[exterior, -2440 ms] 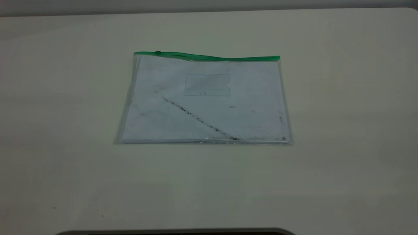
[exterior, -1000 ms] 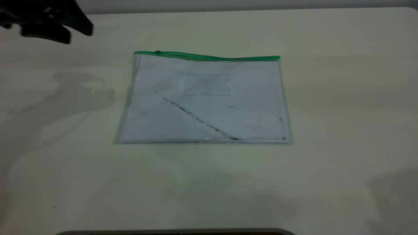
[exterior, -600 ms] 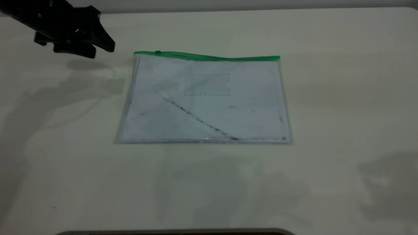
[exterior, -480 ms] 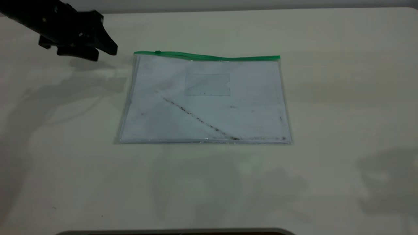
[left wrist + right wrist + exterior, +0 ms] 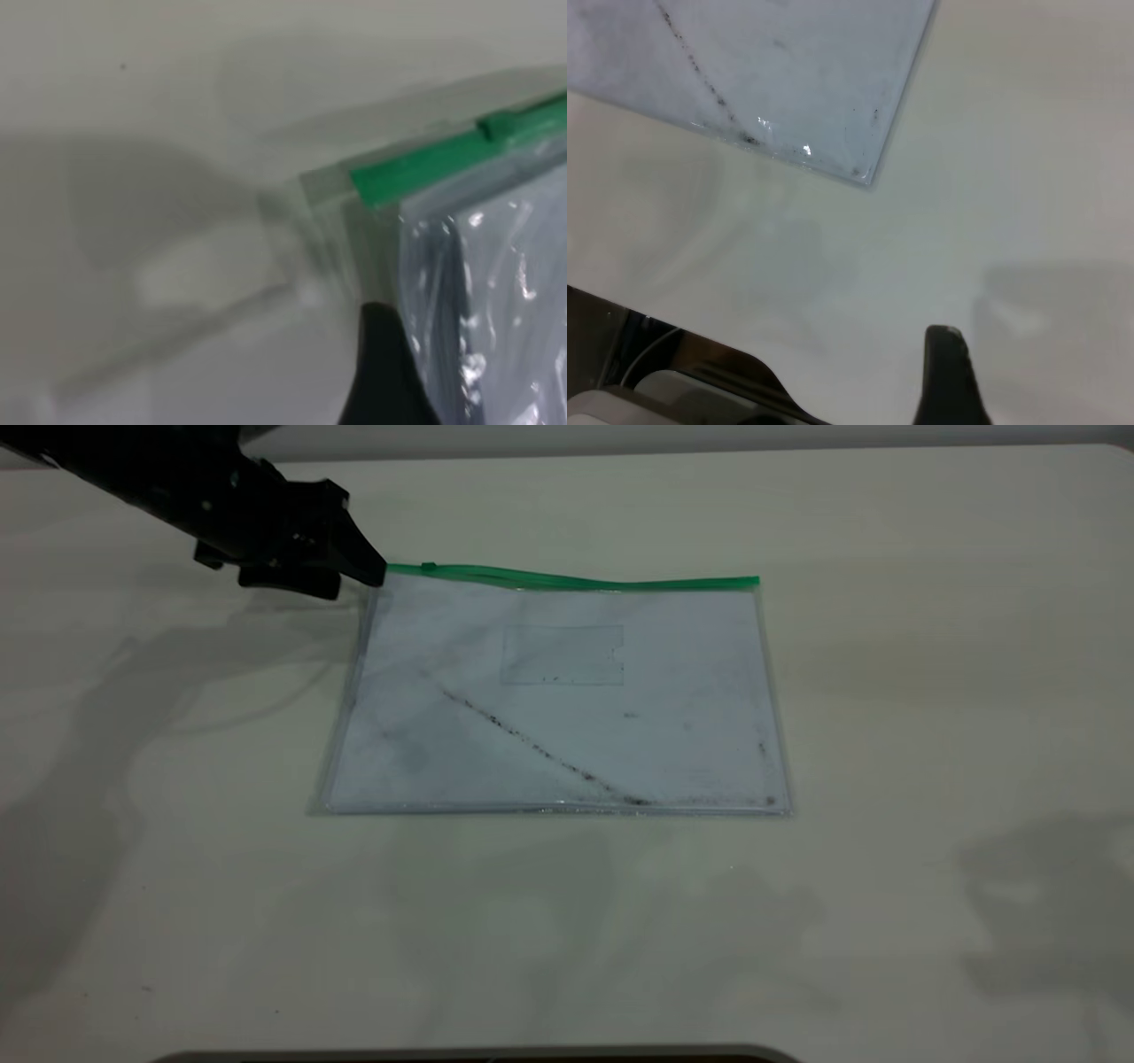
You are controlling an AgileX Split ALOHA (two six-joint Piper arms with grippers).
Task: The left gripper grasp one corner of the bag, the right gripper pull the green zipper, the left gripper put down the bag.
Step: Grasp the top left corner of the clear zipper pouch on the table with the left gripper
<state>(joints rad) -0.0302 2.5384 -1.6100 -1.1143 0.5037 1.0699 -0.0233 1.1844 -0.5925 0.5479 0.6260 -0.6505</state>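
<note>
The bag (image 5: pixel 567 708) lies flat on the table, a clear pouch with white paper, a dark diagonal streak and a small card pocket (image 5: pixel 562 654). The green zipper (image 5: pixel 576 583) runs along its far edge, with the slider tab (image 5: pixel 429 567) near the left end. My left gripper (image 5: pixel 350 576) is open at the bag's far left corner, low over the table. In the left wrist view one finger (image 5: pixel 381 363) is beside the bag's edge (image 5: pixel 478 292), close to the zipper's end (image 5: pixel 416 173). The right gripper shows only as one finger (image 5: pixel 946 372), off a near corner of the bag (image 5: pixel 864 173).
The cream table (image 5: pixel 930 691) surrounds the bag on all sides. Its near edge shows as a dark strip (image 5: pixel 478 1056). In the right wrist view the table's edge with dark gear and a cable (image 5: pixel 656 363) lies beyond it.
My left gripper has come in from the far left and moved right and down to the bag's far left corner. The bag has not moved.
</note>
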